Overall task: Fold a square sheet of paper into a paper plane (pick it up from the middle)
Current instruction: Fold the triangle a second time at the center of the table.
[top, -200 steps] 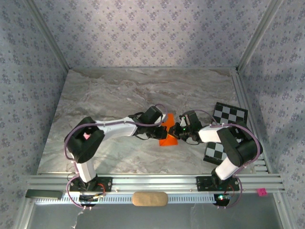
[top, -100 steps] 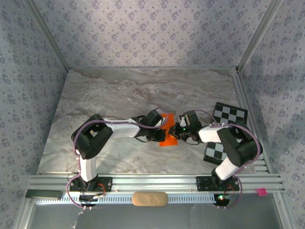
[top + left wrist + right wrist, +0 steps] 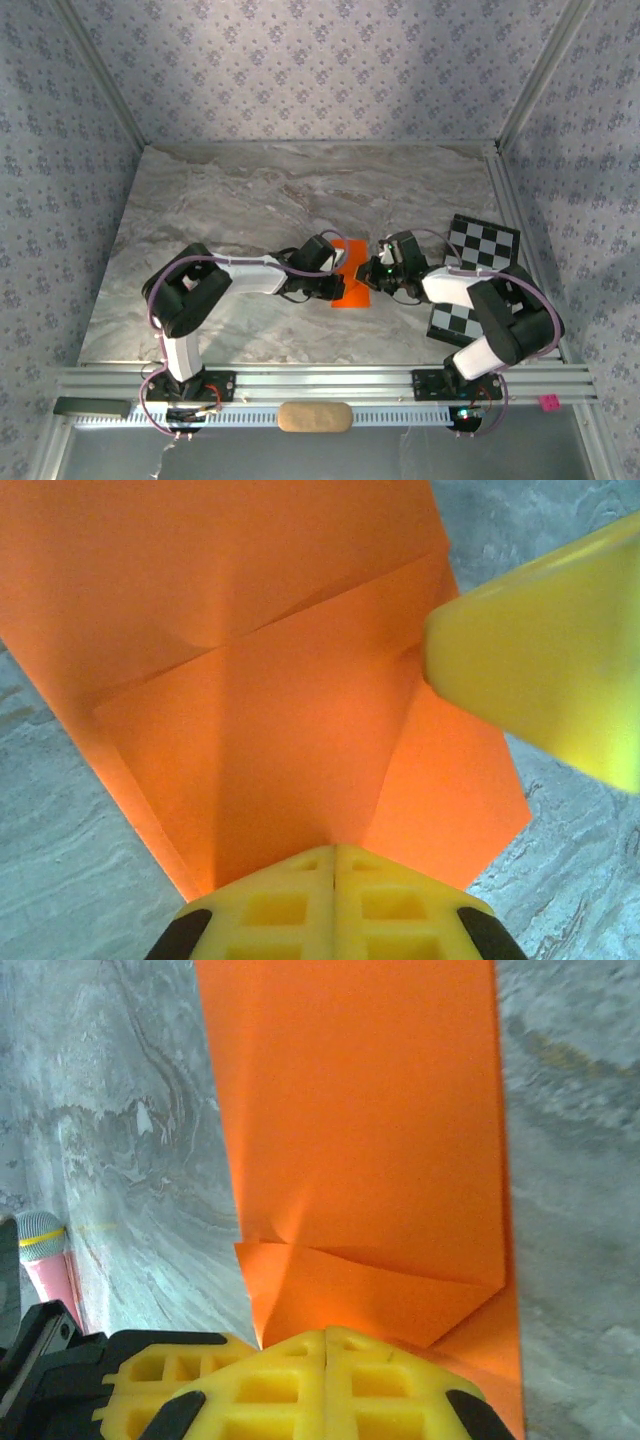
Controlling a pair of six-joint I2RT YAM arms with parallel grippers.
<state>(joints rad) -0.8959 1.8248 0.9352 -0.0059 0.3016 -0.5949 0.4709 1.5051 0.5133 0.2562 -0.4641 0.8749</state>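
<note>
The square sheet of paper (image 3: 352, 290) is bright orange, partly folded with creased flaps, and lies on the marble table between my two grippers. My left gripper (image 3: 336, 272) comes in from the left. In the left wrist view the left gripper (image 3: 335, 852) is shut, its yellow tips resting on the paper (image 3: 280, 710) where the creases meet. My right gripper (image 3: 377, 270) comes in from the right. In the right wrist view the right gripper (image 3: 327, 1335) is shut too, its tips on the edge of a folded flap of the paper (image 3: 360, 1140). One right fingertip (image 3: 540, 670) shows in the left wrist view.
One black-and-white checkerboard lies at the right, partly under the right arm. A small pink stick (image 3: 48, 1270) shows at the left edge of the right wrist view. A tan pad (image 3: 314, 416) sits below the front rail. Patterned walls close in the table.
The paper, raised and pointed a second ago, now lies flatter on the table. The left forearm has sunk lower and the right elbow has swung slightly right. Both grippers stay shut.
</note>
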